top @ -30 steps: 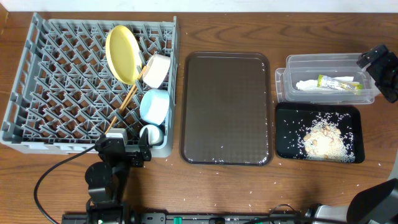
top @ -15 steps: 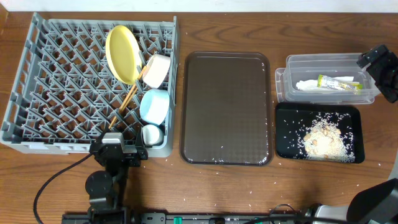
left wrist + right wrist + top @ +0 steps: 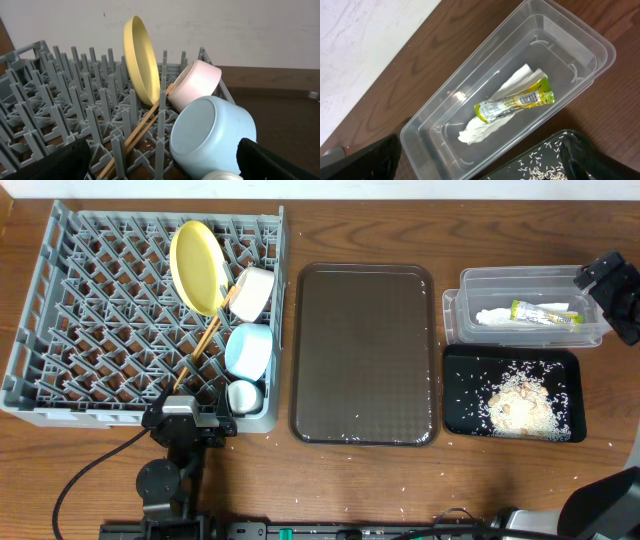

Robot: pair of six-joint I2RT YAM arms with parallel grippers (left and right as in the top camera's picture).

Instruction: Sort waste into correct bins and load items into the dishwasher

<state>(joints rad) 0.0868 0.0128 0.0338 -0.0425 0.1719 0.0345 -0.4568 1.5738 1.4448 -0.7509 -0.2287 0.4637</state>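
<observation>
Waste, sorted: small green-and-yellow plastic wrapper (image 3: 515, 103) lying across crumpled white paper napkin (image 3: 472, 131), both inside clear rectangular plastic tub (image 3: 540, 55). Pale beige rice-like scraps (image 3: 520, 405) heaped in shallow black rectangular plastic tray (image 3: 460, 395), just beside tub.

Tableware, loaded in large square grey plastic dish rack (image 3: 60, 310), along side nearest serving tray:
- round yellow plate (image 3: 142, 60), upright on edge between pegs
- white bowl (image 3: 195, 85), tipped on its side beside plate
- light blue bowl (image 3: 212, 132), on its side, nearer
- small white cup (image 3: 243, 396), in near corner
- pair of thin wooden chopsticks (image 3: 141, 127), slanted across grid, upper ends by plate's lower edge

Outstanding, by judgement: little or nothing. Large dark brown serving tray (image 3: 365, 350) bare but for a few stray grains at near edge; more grains scattered on wooden surface (image 3: 300, 480). Task judged essentially complete.

Left jaws: spread wide, holding nothing, just over rack's near wall, facing cup and blue bowl, apart from all tableware.

Right jaws: spread wide, holding nothing, above tub's outer end, with wrapper and napkin below, untouched.
</observation>
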